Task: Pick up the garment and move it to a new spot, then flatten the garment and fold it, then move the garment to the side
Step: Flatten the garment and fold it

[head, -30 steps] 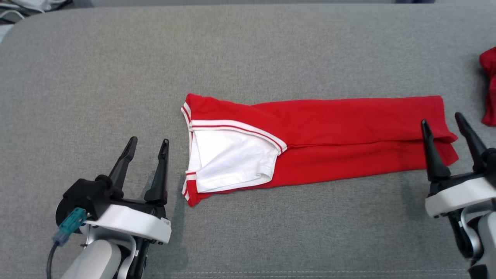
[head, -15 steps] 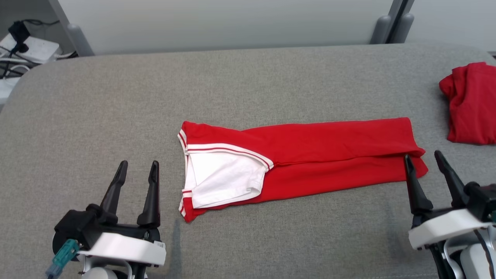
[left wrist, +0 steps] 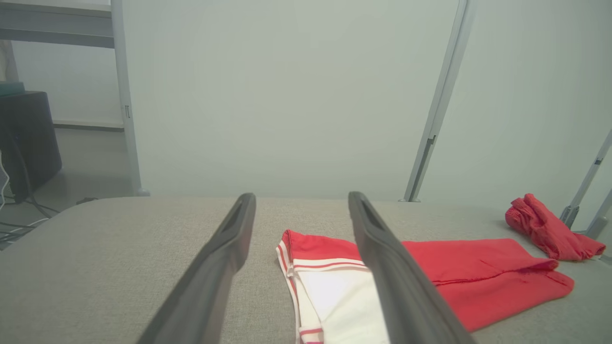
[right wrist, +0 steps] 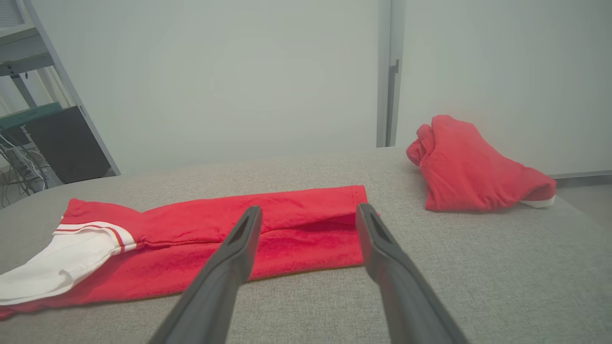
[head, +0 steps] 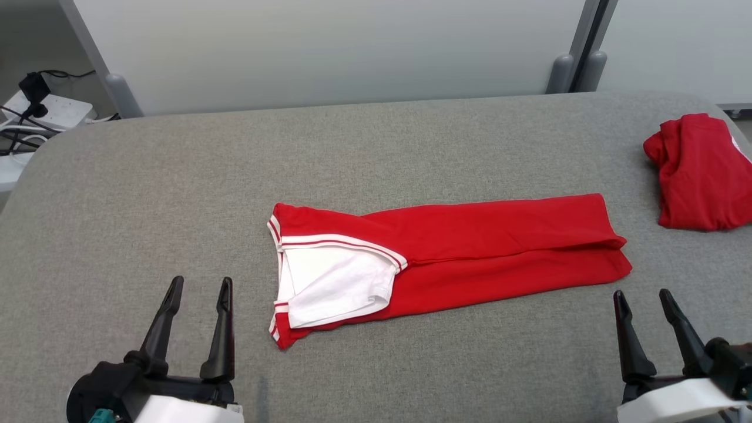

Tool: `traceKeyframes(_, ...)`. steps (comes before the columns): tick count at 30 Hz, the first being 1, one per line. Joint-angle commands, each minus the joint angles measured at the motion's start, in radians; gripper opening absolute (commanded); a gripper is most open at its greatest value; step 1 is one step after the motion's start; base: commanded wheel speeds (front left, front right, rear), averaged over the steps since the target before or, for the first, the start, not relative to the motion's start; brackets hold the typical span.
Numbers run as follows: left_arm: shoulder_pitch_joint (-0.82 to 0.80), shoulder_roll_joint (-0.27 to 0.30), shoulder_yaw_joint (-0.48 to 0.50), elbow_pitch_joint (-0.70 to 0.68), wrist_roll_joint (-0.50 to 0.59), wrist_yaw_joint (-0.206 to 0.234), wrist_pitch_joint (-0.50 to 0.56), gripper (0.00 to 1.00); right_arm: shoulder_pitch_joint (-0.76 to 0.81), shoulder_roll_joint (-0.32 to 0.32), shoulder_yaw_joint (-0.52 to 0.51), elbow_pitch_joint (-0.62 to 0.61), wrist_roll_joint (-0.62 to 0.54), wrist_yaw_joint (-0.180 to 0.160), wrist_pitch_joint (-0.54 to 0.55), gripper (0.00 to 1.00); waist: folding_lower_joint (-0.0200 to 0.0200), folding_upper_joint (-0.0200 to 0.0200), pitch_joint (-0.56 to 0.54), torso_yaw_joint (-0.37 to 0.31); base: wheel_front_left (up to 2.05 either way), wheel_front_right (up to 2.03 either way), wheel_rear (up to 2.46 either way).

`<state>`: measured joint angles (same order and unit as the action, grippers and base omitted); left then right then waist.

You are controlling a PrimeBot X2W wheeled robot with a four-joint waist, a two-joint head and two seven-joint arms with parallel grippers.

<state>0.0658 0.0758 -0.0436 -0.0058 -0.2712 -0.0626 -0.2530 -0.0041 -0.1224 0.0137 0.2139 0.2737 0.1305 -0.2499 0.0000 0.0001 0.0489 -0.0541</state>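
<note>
Backed off to 6 o'clock with left pincer (head: 200, 282) and right pincer (head: 641, 294) agape, empty, leaving garment (head: 470, 247) stretched 9-to-3, hem end nearest at right pincer's 12 o'clock.

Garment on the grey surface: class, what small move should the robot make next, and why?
Probably reach the right gripper forward to the right end of the garment. It lies as a long strip, not yet folded across, and both the right gripper and the left gripper are open, short of it.
</note>
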Motion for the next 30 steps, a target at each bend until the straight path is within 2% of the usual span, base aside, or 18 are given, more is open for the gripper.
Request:
traceKeyframes(1, -0.008, 0.001, 0.040, -0.030, 0.020, -0.009, -0.009, 1.00, -0.001, -0.008, 0.024, -0.033, 0.000, 0.000, -0.012, 1.00, 0.0000, -0.0001, -0.008, 0.000, 0.00, 0.00, 0.00)
traceKeyframes(9, 0.009, -0.019, 0.052, -0.017, 0.070, -0.031, -0.009, 1.00, 0.021, -0.015, 0.018, -0.045, 0.011, 0.000, -0.012, 1.00, 0.0000, -0.0001, -0.014, 0.003, 0.00, 0.00, 0.00)
traceKeyframes(14, 0.010, -0.023, 0.051, 0.000, 0.084, -0.039, -0.009, 1.00, -0.011, -0.017, -0.009, -0.004, 0.027, 0.000, -0.012, 1.00, 0.0000, -0.0001, -0.008, 0.009, 0.00, 0.00, 0.00)
traceKeyframes(22, -0.007, -0.025, 0.043, 0.008, 0.092, -0.051, -0.009, 1.00, -0.133, -0.044, -0.029, 0.121, 0.060, 0.000, -0.012, 1.00, 0.0000, -0.0001, 0.021, 0.031, 0.00, 0.00, 0.00)
traceKeyframes(30, -0.028, -0.025, 0.032, 0.009, 0.102, -0.061, -0.009, 1.00, -0.332, -0.063, -0.082, 0.388, 0.029, 0.000, -0.012, 1.00, 0.0000, -0.0001, 0.076, 0.055, 0.00, 0.00, 0.00)
